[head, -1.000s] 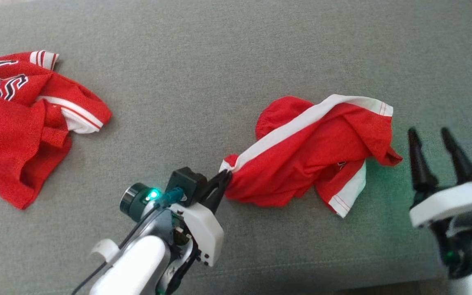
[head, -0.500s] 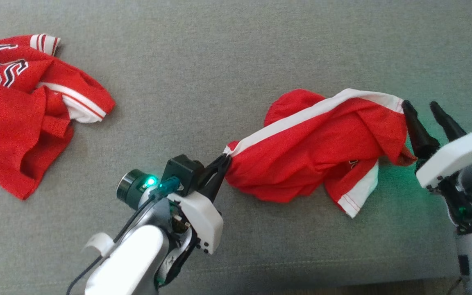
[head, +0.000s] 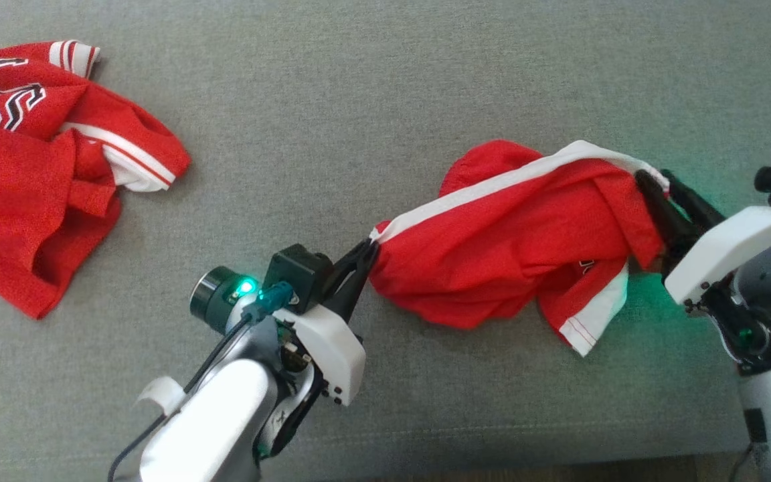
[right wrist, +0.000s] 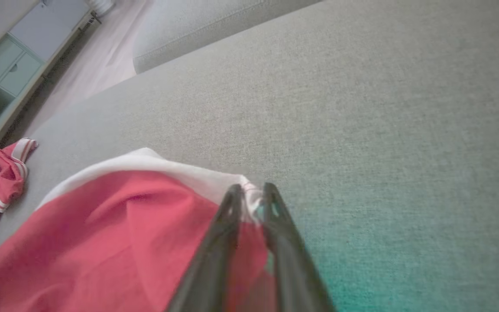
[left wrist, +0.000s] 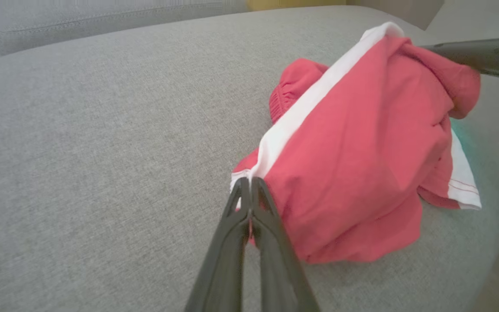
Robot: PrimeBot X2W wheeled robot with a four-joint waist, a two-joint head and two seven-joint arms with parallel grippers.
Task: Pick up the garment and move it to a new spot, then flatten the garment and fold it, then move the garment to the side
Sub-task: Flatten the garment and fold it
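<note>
My left gripper (head: pixel 367 258) stays clenched on the garment (head: pixel 512 248), at its end nearer the jersey (head: pixel 31 187) and well apart from it on the cushion (head: pixel 359 100). My right gripper (head: pixel 660 184), wide open a moment ago, now narrows on the end farthest from the jersey, so stretching flat can follow. The right wrist view shows the white hem (right wrist: pixel 180 171) running between its fingers (right wrist: pixel 225 216); the head view shows that gap too. Whether it pinches firmly I cannot tell.

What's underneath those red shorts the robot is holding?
The red shorts lie bunched on the grey cushion, which shows all around them. Directly beneath the folds it is covered, so anything there cannot be seen.
</note>
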